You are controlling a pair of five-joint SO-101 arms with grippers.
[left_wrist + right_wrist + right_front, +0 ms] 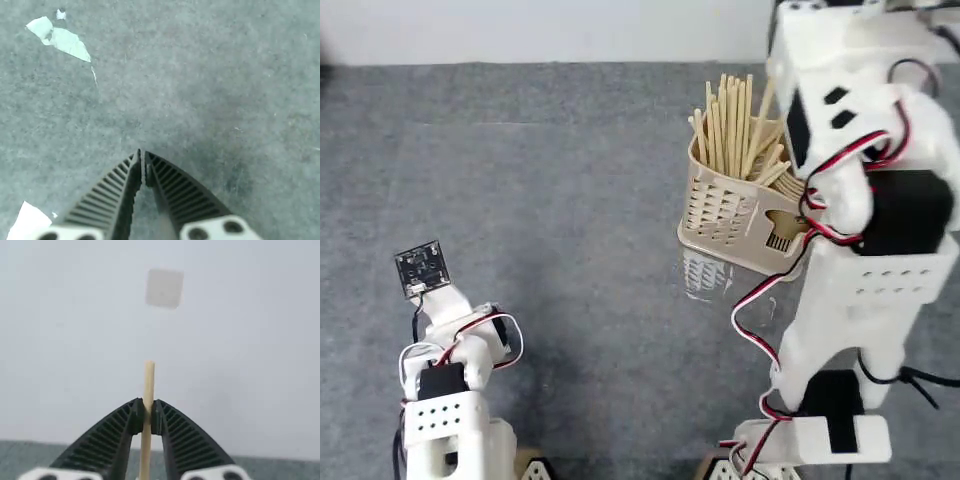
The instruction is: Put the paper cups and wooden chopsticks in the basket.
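— What's the right arm carrying?

— One wooden chopstick (149,375). The right end effector (146,409) is pinching it between its fingertips. The stick is running straight along the line of the fingers, its blunt end poking out past the tips toward the white wall (240,340).

— So lengthwise, not crosswise?

— Lengthwise. I can't tell how far along its length it's being held. A chopstick is light, stiff and smooth, so I'm guessing it's liable to slide or swivel in a pinch that narrow. A hold nearer the middle would be steadying it better.

— And where's it going?

— The basket (730,220) is standing on the grey surface (560,200), just beside the right arm. A bundle of chopsticks (732,125) is already standing in it, ends up and fanning slightly. I'm reckoning the held one needs tipping so its long axis is pointing down into the opening, then releasing gently. Nothing there is fragile, but it could bounce out or knock the others.

— The other arm?

— The left end effector (142,157) is hanging low over the surface, well apart from the basket, fingers pressed together on nothing. A torn scrap of paper (60,39) is lying near it.
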